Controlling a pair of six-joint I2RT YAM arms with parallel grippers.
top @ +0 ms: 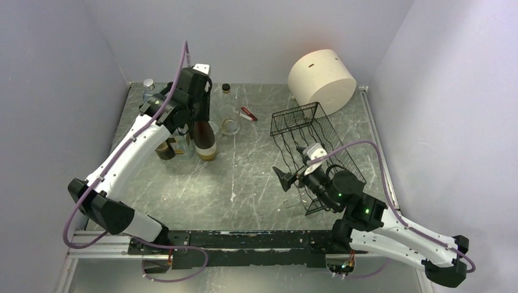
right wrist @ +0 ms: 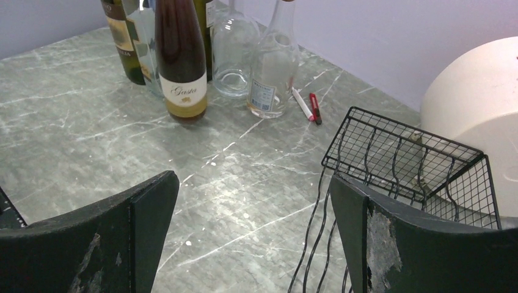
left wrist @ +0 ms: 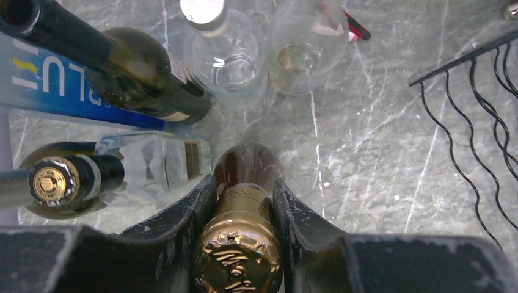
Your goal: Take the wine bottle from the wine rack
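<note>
Wine bottle (top: 206, 141): I see it upright on the table at the far left, with its brown body and cream label in the right wrist view. Its base looks to be resting on the stone top.
Long axis: vertical, with the gold foil cap pointing straight up at the left wrist camera.
Left gripper (top: 201, 119): it comes down from above and pinches the bottle's neck just under the foil, with 1 finger on each side.
Right gripper (top: 296, 171): its jaws are spread wide and hold nothing. It hangs at the near end of the wine rack (top: 299, 119).
Rack: it is well apart from the bottle, off to the right. I can see no bottle in its wavy wire rows.
Nearer arm: the left, which has the bottle. The right is far from it across the table.
Neighbours: 2 or more other bottles (top: 165, 149) stand just beside the held one, on its left and behind it.
Stage, as I judge it: the bottle is off the rack and set down, so only the release is left.
Next move: I would open the left fingers and lift straight up along the bottle's axis.
Risk: any sideways drift on the way out could tip the bottle into its neighbours.
</note>
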